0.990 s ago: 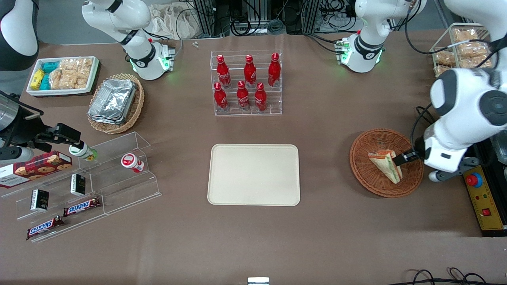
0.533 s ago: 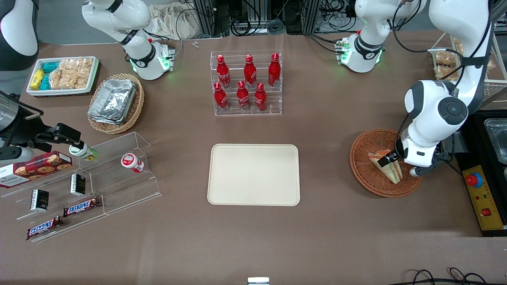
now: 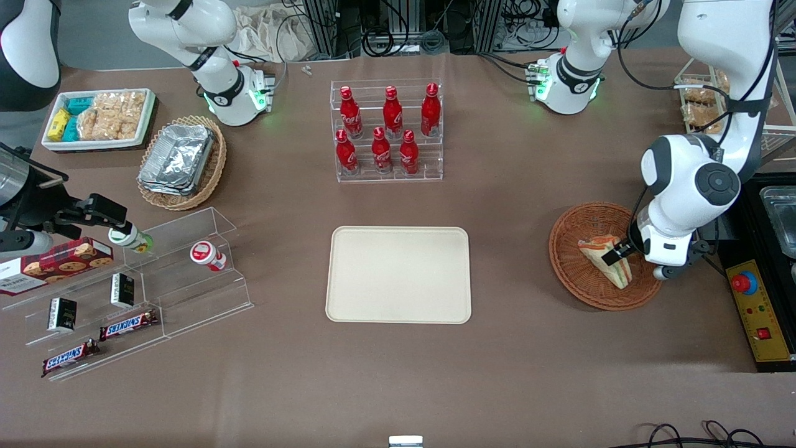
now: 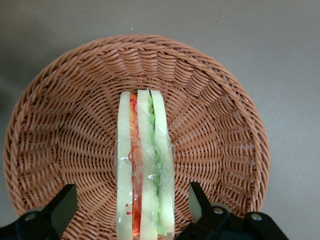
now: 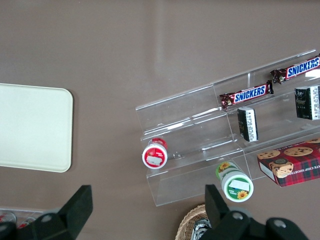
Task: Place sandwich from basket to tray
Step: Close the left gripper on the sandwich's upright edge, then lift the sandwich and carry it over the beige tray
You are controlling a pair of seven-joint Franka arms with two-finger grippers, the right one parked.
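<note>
In the front view, the gripper (image 3: 620,254) hangs low over the basket (image 3: 569,262), at the edge of the sandwich (image 3: 601,256) lying inside it; the tray (image 3: 398,274) sits well apart toward the parked arm's end.

In the left wrist view, the jaws stand wide, one finger (image 4: 61,207) on each flank of the sandwich (image 4: 143,170). The wedge lies below them, clear of both pads, resting on the basket (image 4: 220,125) weave.

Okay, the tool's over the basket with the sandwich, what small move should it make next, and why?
Probably lower the open fingers. The open tool is still above the sandwich, which stands on edge in the basket, one finger out beyond each flat bread side with gaps left.
</note>
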